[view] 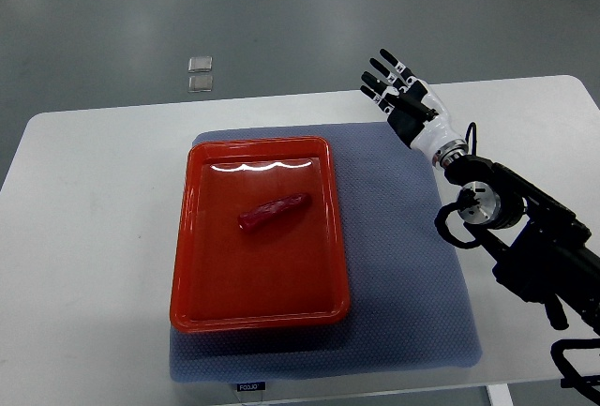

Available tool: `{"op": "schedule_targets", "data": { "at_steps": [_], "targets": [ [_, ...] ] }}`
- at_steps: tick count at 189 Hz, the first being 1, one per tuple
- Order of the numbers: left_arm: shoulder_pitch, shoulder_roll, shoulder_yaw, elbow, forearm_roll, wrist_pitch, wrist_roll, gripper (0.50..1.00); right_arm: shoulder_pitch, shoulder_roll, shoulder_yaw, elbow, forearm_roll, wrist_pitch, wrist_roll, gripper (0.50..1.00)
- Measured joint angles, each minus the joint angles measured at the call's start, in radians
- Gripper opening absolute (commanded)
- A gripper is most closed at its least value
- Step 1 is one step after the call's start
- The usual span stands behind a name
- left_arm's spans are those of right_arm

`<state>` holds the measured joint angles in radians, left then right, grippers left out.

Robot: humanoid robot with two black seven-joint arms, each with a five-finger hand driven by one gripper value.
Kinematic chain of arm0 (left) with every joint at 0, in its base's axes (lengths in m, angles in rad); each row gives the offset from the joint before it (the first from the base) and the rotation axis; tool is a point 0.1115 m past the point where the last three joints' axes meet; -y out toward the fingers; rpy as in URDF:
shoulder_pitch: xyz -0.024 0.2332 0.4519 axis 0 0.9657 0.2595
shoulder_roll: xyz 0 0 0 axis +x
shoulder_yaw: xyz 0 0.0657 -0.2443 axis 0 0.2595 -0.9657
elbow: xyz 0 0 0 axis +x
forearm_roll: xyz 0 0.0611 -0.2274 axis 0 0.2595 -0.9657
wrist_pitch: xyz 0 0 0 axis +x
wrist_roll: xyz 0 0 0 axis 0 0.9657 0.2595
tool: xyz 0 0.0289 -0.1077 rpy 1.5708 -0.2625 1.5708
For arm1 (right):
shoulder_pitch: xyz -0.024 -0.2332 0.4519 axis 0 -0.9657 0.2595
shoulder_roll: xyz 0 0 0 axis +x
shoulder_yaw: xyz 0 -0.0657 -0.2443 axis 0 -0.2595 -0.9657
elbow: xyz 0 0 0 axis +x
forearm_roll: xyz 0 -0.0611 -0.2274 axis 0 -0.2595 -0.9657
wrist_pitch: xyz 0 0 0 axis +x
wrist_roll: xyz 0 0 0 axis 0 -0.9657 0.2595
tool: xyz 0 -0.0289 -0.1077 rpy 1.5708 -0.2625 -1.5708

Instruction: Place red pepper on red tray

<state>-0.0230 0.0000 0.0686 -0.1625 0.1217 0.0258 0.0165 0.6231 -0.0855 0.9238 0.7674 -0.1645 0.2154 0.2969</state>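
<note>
With its fingers spread and nothing in its grasp, the robot's right hand [398,90] hovers over the far right corner of a blue-grey mat [403,237], its black forearm reaching in from the picture's lower right edge. The hand is well apart from the work and touches nothing. The left hand does not show.

To the hand's left, a red tray [187,284] rests on the mat, which in turn covers the middle of a white table [84,237]. The red pepper [274,211] lies tilted near the centre of the tray floor, clear of every wall and wholly inside the rim.

Judged from this arrangement, the placing appears done, and the step in hand looks like the retreat. Doing it well means keeping the open fingers high and away from the tray's right rim, so that no brush of the palm or wrist shifts the tray or rolls the pepper toward an edge. A path back along the arm's own line, over bare mat and table, would keep the forearm from sweeping across the tray.

Beyond the table's far edge, two small pale squares [200,73] lie on the grey floor.
</note>
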Motion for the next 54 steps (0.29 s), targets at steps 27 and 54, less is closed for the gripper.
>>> {"op": "schedule_targets", "data": {
  "at_steps": [27, 54],
  "targets": [
    [0.000, 0.000, 0.000, 0.000, 0.000, 0.000, 0.000, 1.000, -0.012, -0.004, 0.003, -0.039, 0.093, 0.022, -0.001, 0.913],
    [0.000, 0.000, -0.001, 0.000, 0.000, 0.000, 0.001, 1.000, -0.013, -0.007, 0.003, -0.050, 0.104, 0.043, -0.001, 0.913]
  ]
}}
